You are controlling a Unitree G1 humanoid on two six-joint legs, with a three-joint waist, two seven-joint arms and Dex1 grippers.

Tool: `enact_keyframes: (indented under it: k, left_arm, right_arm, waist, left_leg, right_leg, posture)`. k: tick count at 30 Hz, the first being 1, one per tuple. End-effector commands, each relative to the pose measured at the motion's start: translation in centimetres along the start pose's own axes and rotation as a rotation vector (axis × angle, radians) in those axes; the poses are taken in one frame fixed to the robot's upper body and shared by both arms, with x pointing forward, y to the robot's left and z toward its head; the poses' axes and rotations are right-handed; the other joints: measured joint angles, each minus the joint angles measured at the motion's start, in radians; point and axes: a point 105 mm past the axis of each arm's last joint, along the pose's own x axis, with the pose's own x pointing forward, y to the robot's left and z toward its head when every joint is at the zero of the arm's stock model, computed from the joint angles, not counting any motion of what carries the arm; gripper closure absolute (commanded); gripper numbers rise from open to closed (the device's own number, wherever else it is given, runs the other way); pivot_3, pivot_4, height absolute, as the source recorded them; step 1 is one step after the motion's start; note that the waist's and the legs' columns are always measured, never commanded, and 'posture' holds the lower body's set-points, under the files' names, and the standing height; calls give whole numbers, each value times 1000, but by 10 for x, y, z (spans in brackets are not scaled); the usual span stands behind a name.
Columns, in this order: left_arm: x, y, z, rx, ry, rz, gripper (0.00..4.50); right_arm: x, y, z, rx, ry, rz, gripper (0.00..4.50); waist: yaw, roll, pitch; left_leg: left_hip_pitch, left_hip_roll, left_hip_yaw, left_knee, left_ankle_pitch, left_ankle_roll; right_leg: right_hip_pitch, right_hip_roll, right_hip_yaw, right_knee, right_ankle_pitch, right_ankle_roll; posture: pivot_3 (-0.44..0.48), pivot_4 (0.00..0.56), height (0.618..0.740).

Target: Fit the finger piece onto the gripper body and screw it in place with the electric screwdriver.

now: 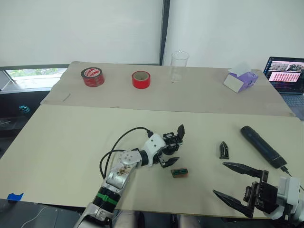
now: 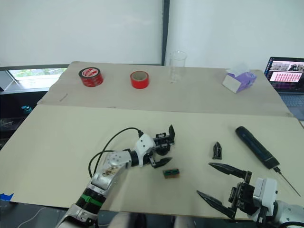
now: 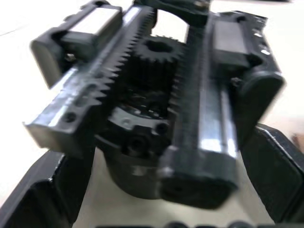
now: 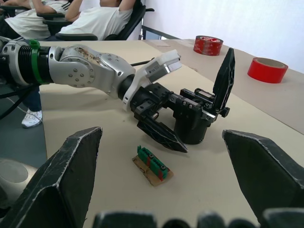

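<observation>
Early stage: left gripper jaws open around gripper body mid-worktop. Finger piece loose to its right, not fitted. Electric screwdriver lying untouched further right. Right gripper jaws spread, empty, near edge. Fitting and screwing both left

Bright, even daylight from the pale window blind washes the counter, leaving only faint, soft shadows. The left wrist view is blurred at close range on the gripper body. In the right wrist view, the near fingers are out of focus.
</observation>
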Motion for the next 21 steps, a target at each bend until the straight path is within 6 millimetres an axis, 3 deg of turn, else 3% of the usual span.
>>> enact_keyframes:
  k: [1,8,15,20,21]
  left_arm:
    - [-9,10,8,47,-27,-98,66]
    - [-15,33,-1,126,44,-290,66]
    - [7,30,8,122,-2,-407,66]
    - [11,28,5,134,6,-424,66]
    - [11,30,4,138,11,-408,291]
  right_arm:
    - [-1,-2,10,-41,-24,0,0]
    - [-2,-4,9,-41,-18,-28,0]
    - [-1,0,8,-36,-16,-51,0]
    - [-2,5,9,-33,-12,-67,0]
    - [-2,5,9,-33,-11,-69,0]
  waist:
    - [-2,0,0]
    - [2,0,0]
    - [1,-1,0]
    - [-2,-1,0]
    - [-2,-1,0]
  left_leg:
    - [0,0,0,0,0,0]
    - [-1,-1,1,0,0,0]
    - [-3,-2,1,2,-1,1]
    - [-3,-2,1,2,0,1]
    - [-3,-1,1,2,0,1]
  right_leg:
    - [0,0,0,0,0,0]
    - [-1,0,0,0,0,0]
    - [-1,0,-1,-1,2,3]
    - [-1,1,-1,0,2,3]
    - [-1,1,-1,0,2,3]
  posture:
    - [0,150,740]
    - [0,150,740]
    - [0,150,740]
    - [0,150,740]
    - [0,150,740]
